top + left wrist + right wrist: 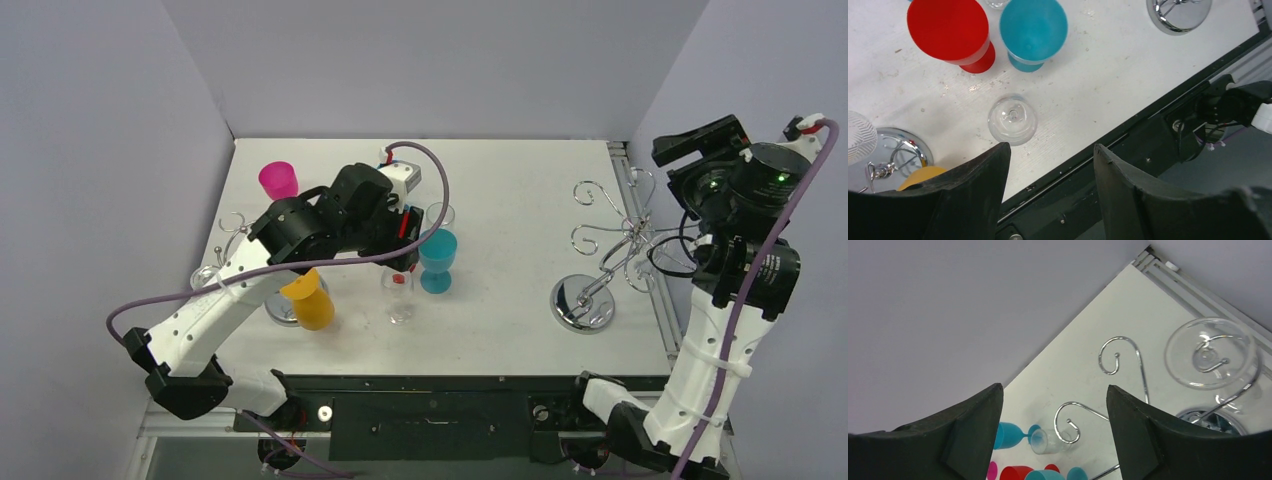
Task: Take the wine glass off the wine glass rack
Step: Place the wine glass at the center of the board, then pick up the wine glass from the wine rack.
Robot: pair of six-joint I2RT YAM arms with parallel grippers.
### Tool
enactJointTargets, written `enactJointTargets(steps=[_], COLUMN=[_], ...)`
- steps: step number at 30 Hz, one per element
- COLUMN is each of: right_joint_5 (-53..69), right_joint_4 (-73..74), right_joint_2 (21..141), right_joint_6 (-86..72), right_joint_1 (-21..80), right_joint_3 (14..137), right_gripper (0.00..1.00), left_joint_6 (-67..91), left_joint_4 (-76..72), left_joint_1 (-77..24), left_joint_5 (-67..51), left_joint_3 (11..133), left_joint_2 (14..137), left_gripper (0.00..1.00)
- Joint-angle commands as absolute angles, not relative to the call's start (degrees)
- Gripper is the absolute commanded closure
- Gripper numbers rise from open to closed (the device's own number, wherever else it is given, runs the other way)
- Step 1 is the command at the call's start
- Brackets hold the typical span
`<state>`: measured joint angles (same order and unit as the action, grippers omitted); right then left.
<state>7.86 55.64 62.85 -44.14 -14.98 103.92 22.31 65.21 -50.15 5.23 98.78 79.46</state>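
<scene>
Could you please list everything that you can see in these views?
racks: 2, chrome, left and right sides of the table
clear glasses: 4, one hanging on the right rack, two mid-table, one by the left rack
teal glass: 1 certain, mid-table
red glass: 1, beside the teal one
orange glass: 1, at the left rack
pink glass: 1, back left
table: 1, white
left gripper: jaws open, above the mid-table glasses
right gripper: jaws open, by the right rack

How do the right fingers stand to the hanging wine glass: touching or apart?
Apart. The right wrist view shows white table between both fingers and the wine glass hanging on the rack.
</scene>
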Motion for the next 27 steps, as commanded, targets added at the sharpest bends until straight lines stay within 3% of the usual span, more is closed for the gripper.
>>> enactJointTargets(steps=[1, 9, 16, 27], right_joint_5=[13.7, 11.7, 30.1, 42.5], right_joint_4=[57.3, 62.1, 58.2, 48.9], right_joint_2=[63.2, 61.9, 62.0, 64.1], right_joint_6=[-43.8, -42.4, -44.4, -52.9], right_joint_1=[-22.8, -36.3, -51.8, -55.4], right_joint_3=[105.2, 105.6, 96.5, 89.3], right_gripper=[0.29, 0.29, 0.31, 0.42], left_joint_6=[21.1, 21.5, 21.4, 21.7], left_joint_4=[62.1, 60.7, 62.9, 63.4], left_joint_1=[-50.3, -50.1, -50.1, -50.3], left_joint_5=[0.5, -5.0, -6.9, -7.2], left_joint_3=[101.5, 102.6, 105.7, 107.2], left_joint_2=[77.5, 77.0, 78.7, 80.8], left_gripper=[0.41, 0.40, 0.40, 0.40])
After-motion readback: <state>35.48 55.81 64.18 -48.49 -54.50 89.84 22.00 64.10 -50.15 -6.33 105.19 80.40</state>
